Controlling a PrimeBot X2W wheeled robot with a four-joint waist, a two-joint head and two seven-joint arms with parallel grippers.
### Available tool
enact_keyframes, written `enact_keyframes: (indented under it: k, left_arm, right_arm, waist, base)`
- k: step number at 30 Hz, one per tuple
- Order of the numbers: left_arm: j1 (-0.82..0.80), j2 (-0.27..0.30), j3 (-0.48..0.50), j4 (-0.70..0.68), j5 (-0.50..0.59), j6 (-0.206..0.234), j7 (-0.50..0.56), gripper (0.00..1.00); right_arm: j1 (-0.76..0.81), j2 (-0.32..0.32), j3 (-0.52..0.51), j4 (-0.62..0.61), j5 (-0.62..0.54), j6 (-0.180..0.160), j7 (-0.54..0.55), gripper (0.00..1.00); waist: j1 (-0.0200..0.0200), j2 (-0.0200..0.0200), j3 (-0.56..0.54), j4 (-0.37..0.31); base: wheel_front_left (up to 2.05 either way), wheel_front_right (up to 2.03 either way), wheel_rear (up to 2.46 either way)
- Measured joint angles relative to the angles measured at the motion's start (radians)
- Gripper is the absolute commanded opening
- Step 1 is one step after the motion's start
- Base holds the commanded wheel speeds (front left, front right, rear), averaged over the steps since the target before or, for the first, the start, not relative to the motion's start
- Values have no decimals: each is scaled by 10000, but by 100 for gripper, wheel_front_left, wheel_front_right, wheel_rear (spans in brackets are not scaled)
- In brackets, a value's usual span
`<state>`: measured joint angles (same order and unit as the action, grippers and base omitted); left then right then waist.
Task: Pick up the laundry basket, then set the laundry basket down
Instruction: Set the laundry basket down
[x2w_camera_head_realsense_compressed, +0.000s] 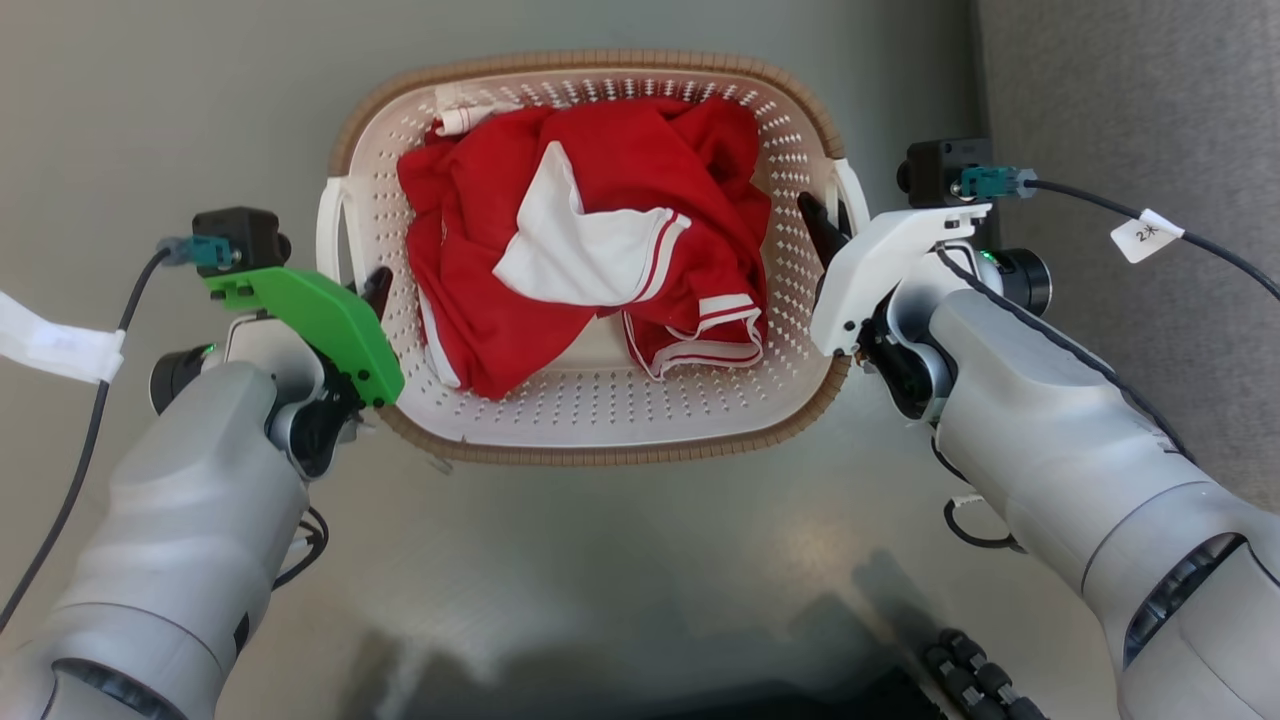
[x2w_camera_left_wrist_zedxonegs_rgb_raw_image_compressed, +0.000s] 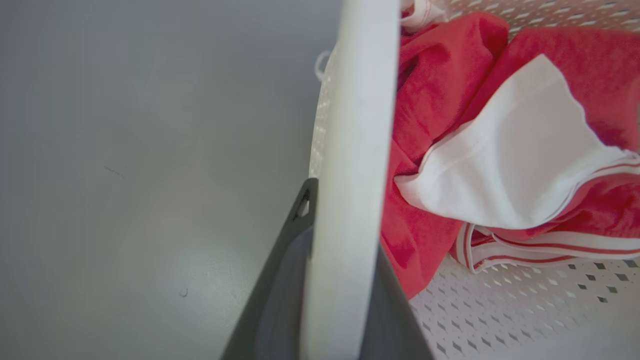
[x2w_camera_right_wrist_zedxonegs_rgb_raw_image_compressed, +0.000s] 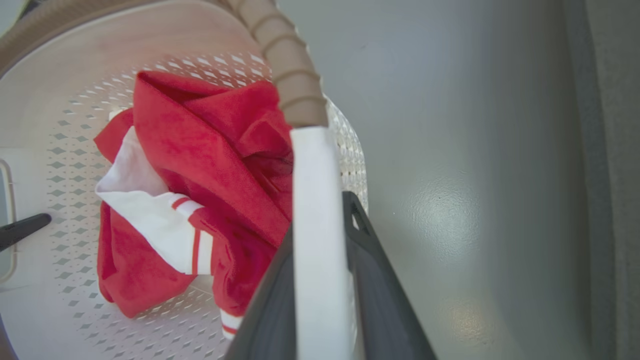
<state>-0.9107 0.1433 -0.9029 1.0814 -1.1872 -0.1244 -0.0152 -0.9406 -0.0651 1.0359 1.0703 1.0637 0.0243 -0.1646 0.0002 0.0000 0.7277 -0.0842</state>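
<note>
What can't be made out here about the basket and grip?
- Head view: basket resting or lifted; its own body hides the underside.
- Basket bottom: partly under the red shirt.
- Left wrist view: the handle covers the left fingers' inner faces.
- Right wrist view: the other handle covers the right fingers likewise.

You've got two smooth silver-grey forearms, the left forearm (x2w_camera_head_realsense_compressed: 190, 500) and the right forearm (x2w_camera_head_realsense_compressed: 1050, 430); a thin black line (x2w_camera_head_realsense_compressed: 1050, 338) runs along the right one; your left wrist wears a green bracket (x2w_camera_head_realsense_compressed: 320, 325), your right a white bracket (x2w_camera_head_realsense_compressed: 880, 265); each carries a black camera block (x2w_camera_head_realsense_compressed: 240, 232) with a teal plug (x2w_camera_head_realsense_compressed: 995, 182); your left cable (x2w_camera_head_realsense_compressed: 92, 430) is black with a white tape flag (x2w_camera_head_realsense_compressed: 55, 345); your right cable (x2w_camera_head_realsense_compressed: 1085, 198) bears a white tag (x2w_camera_head_realsense_compressed: 1145, 235) marked "2"; the left gripper (x2w_camera_head_realsense_compressed: 365, 295) and right gripper (x2w_camera_head_realsense_compressed: 825, 225) have dark, tapering fingers (x2w_camera_left_wrist_zedxonegs_rgb_raw_image_compressed: 280, 280), slotted near the tip.
</note>
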Motion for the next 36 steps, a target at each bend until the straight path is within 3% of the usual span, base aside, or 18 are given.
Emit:
enact_keyframes:
  k: [20, 36]
  left_arm:
    - [-683, 196, -42, -621, 115, 2, -518, 0]
    - [-954, 290, -69, -913, 115, 6, -859, 0]
  right_arm:
    - [-716, -59, -46, 90, 17, -176, -562, 0]
    - [-1070, -71, -52, 213, 13, -259, -759, 0]
  waist:
    - [-1, 0, 1832, 104]
    - [-2, 0, 2415, 209]
  base:
    - [0, 0, 0]
    - [0, 0, 0]
